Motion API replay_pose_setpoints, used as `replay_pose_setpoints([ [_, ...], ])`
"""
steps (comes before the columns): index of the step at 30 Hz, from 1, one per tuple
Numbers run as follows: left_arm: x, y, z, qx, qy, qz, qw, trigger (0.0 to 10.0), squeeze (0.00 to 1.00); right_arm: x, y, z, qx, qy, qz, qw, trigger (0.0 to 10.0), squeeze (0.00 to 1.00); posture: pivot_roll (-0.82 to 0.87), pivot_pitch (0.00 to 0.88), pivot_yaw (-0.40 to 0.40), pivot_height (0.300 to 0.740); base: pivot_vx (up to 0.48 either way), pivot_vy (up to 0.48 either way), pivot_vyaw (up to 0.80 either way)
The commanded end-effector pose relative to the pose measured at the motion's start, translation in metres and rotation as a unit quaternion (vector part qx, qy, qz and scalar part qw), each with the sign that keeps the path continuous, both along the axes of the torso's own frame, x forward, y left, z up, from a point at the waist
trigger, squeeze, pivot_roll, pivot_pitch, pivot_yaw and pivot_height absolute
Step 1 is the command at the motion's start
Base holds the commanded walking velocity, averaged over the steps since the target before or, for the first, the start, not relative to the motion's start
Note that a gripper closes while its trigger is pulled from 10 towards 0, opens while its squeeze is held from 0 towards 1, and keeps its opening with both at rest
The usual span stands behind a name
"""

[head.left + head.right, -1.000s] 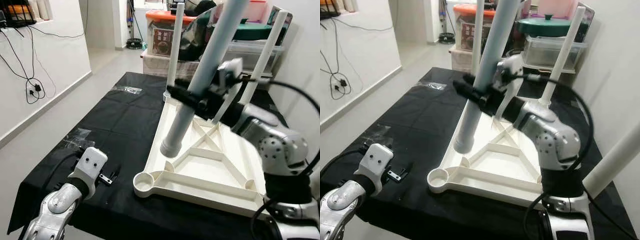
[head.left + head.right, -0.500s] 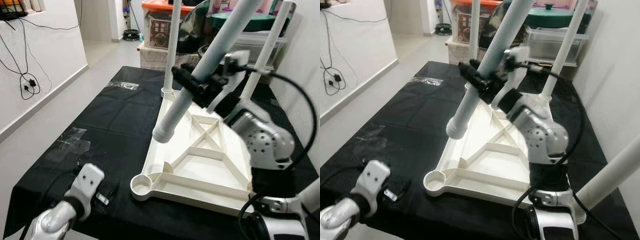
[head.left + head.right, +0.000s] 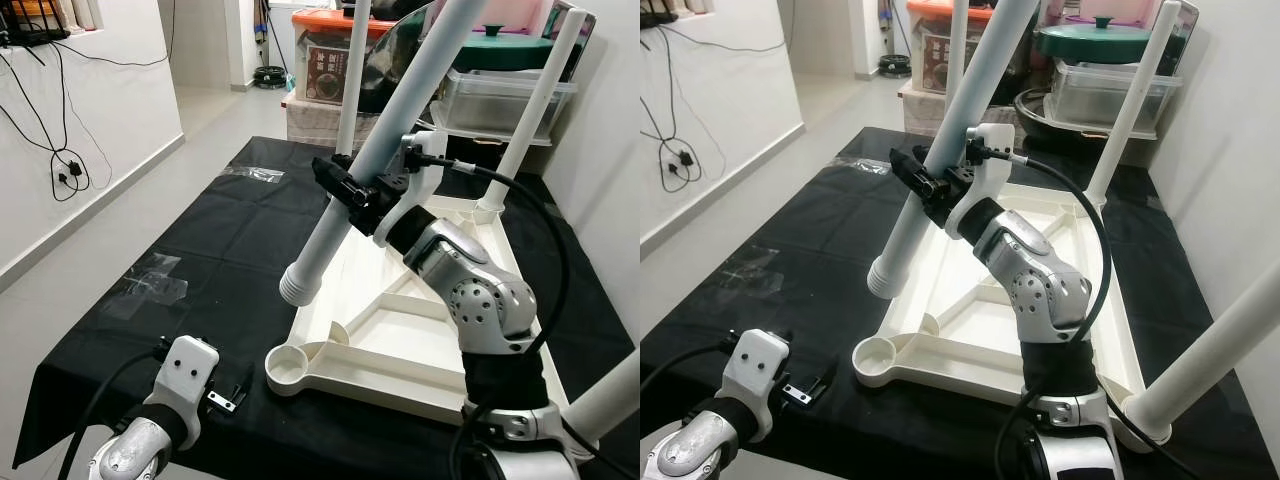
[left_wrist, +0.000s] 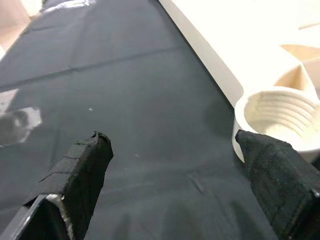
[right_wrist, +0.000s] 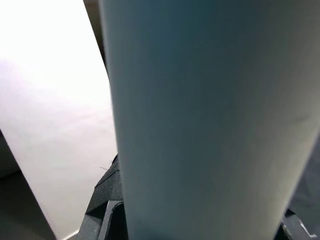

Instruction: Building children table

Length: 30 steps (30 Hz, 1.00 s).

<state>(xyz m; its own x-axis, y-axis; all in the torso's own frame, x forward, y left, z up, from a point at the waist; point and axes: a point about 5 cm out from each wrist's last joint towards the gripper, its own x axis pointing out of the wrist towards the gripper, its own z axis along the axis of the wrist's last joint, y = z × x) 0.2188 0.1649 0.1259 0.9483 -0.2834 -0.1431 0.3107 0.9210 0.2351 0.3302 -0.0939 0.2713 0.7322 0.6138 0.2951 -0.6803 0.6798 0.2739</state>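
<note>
Item: children's table (image 3: pixel 440 330), white plastic, lying upside down on the black cloth (image 3: pixel 230 230) that covers the tabletop. Three legs already stand in their corners; we count two at the far end and one at the near right.

Open corner: the threaded socket (image 3: pixel 287 366) at the near left, empty.

Loose leg (image 3: pixel 385 150): held aslant in our right claw (image 3: pixel 350 193), which is clamped around its middle. Its ribbed lower end hangs in the air above and beyond the socket, well apart from it.

Left claw (image 4: pixel 175 165): low at the tabletop's near edge, fingers spread wide with nothing between them; one fingertip (image 4: pixel 272 160) sits just beside the socket rim.

Risks, as we judge them:
- The leg is steeply tilted. If it meets the socket at this slant, the threads may cross or jam.
- The grip is at mid-length, so the long leg can swing and knock a standing leg (image 3: pixel 352 90).
- Downward pressure may slide the tray on the cloth, as nothing braces it.
- The left claw, so near the socket, may get struck.
</note>
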Motion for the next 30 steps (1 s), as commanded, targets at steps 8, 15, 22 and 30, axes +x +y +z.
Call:
replay_pose_setpoints([
  [8, -0.0022, -0.0065, 0.0013, 0.005, -0.013, -0.003, 1.000, 10.0, 0.00, -0.0026, 0.0070, 0.0037, 0.007, -0.015, -0.008, 1.000, 0.0, 0.00, 0.09, 0.000, -0.073, 0.740, 0.000, -0.240, 0.80],
  [15, -0.0036, -0.0049, -0.0005, -0.005, -0.011, 0.009, 1.000, 10.0, 0.00, -0.0010, 0.0091, 0.0058, 0.026, -0.003, -0.001, 1.000, 0.0, 0.00, 0.09, 0.000, -0.076, 0.740, 0.000, -0.129, 0.23],
  [22, -0.0035, -0.0048, -0.0017, -0.008, -0.010, 0.011, 1.000, 10.0, 0.00, 0.0029, 0.0078, 0.0091, 0.032, 0.000, -0.008, 0.999, 0.0, 0.00, 0.09, 0.000, -0.078, 0.740, 0.000, 0.000, 0.00],
  [30, -0.0043, -0.0075, -0.0038, -0.010, -0.006, 0.011, 1.000, 10.0, 0.00, 0.0030, 0.0077, 0.0083, 0.035, 0.005, -0.011, 0.999, 0.0, 0.00, 0.08, 0.000, -0.079, 0.740, 0.000, 0.000, 0.00],
])
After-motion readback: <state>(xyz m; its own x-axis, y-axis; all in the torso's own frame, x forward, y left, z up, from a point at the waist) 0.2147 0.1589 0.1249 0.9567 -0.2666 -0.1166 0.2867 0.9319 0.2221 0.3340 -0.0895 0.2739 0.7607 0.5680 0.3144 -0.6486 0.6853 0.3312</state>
